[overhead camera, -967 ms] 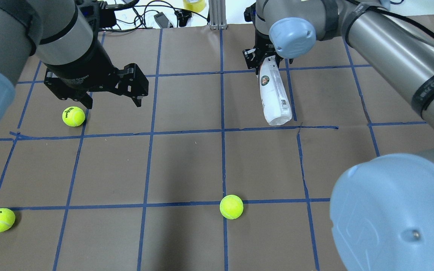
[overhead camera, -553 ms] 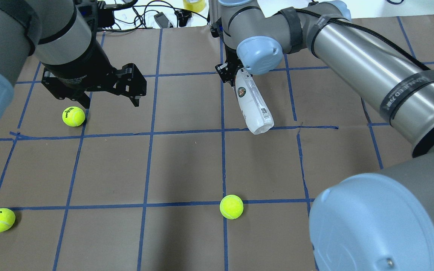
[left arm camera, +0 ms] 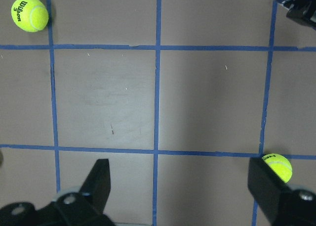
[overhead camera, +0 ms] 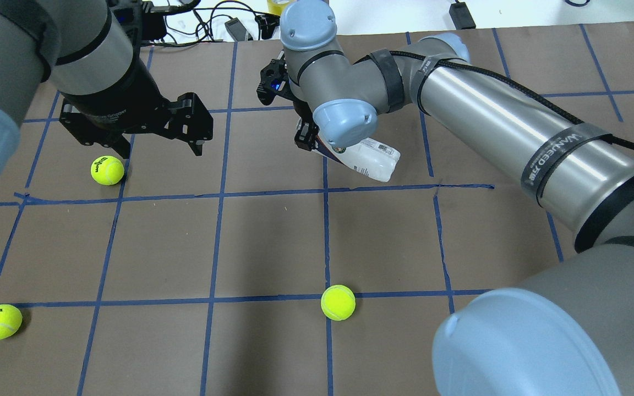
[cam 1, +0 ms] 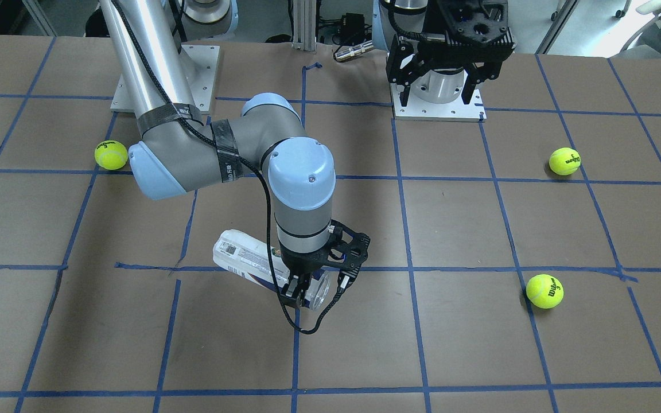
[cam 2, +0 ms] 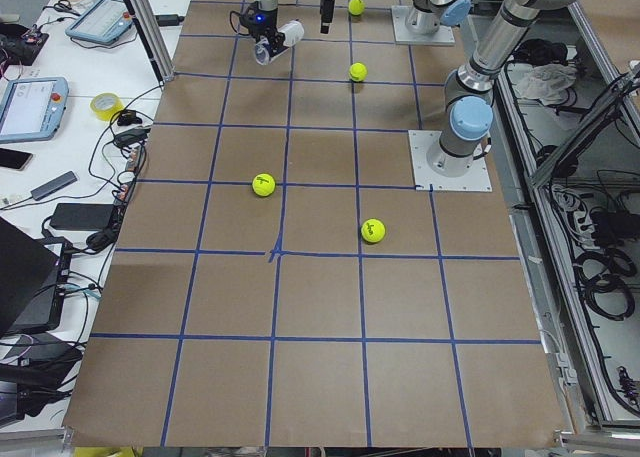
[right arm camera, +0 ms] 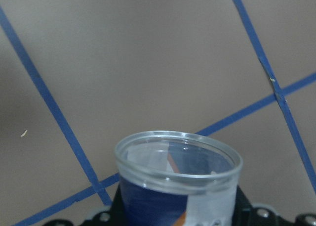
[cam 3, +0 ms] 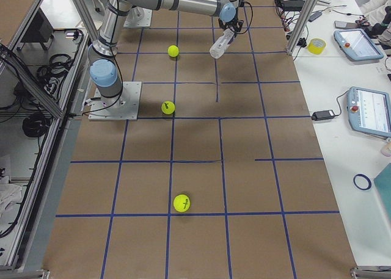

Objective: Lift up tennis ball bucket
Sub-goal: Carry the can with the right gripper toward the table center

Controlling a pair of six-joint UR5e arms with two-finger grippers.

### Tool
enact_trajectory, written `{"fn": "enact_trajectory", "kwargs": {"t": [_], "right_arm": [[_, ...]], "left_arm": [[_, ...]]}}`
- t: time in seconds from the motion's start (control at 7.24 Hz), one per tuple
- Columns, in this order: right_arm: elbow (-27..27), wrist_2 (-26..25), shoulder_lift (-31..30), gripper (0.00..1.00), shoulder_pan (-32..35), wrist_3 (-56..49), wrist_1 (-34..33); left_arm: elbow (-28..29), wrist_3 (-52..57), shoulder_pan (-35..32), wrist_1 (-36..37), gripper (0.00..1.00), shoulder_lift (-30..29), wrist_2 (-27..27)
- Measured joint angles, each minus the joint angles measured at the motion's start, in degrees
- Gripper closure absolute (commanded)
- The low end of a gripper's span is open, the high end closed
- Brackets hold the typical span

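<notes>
Front view: your right gripper (cam 1: 298,293) is pinching the tennis ball bucket (cam 1: 244,259) at its open end, mid-table (cam 1: 479,355). Its long axis slants, closed base pointing up-left. Overhead: the base points right. Left wrist view: the left gripper (left arm camera: 182,186) is spread wide.

Five tennis balls (cam 2: 263,184) are on the table (cam 2: 330,397): four in the left-end view, plus a fifth ball (cam 3: 181,203) seen only from the right end. There is one tennis ball bucket (cam 1: 238,255).
</notes>
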Motion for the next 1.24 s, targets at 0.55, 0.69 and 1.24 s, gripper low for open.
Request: {"fn": "enact_trajectory", "kwargs": {"t": [0.55, 0.69, 1.24], "right_arm": [[2.85, 5.74, 0.38, 0.61, 0.74, -17.08, -6.66], [2.87, 6.14, 1.02, 0.61, 1.54, -20.73, -6.78], [2.82, 9.38, 3.74, 0.1, 2.8, -26.72, -8.91]], "left_arm": [[-0.11, 0.22, 0.0, 0.58, 0.0, -0.19, -0.11], [-0.16, 0.29, 0.0, 0.63, 0.0, -0.23, -0.12], [-0.2, 1.18, 0.05, 0.65, 0.0, -0.25, -0.11]]}}
